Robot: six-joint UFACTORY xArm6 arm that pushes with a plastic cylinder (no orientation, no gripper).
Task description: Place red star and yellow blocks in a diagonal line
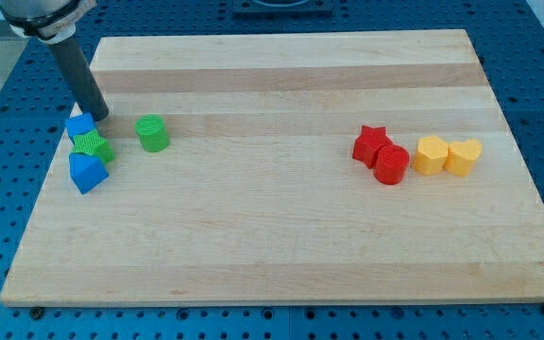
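The red star [370, 143] lies on the wooden board [281, 236] at the view's right. A red cylinder [391, 164] touches it on its lower right. A yellow hexagon block [432, 154] and a yellow heart block [464, 156] sit side by side just right of the red cylinder. My tip [99, 116] is at the view's far left, far from the red and yellow blocks. It stands right beside a blue block [79, 127].
At the view's left, a green star-like block [93, 147] sits under the blue block, and a second blue block [87, 172] lies below it. A green cylinder [152, 134] stands to their right. The board's left edge is close to this cluster.
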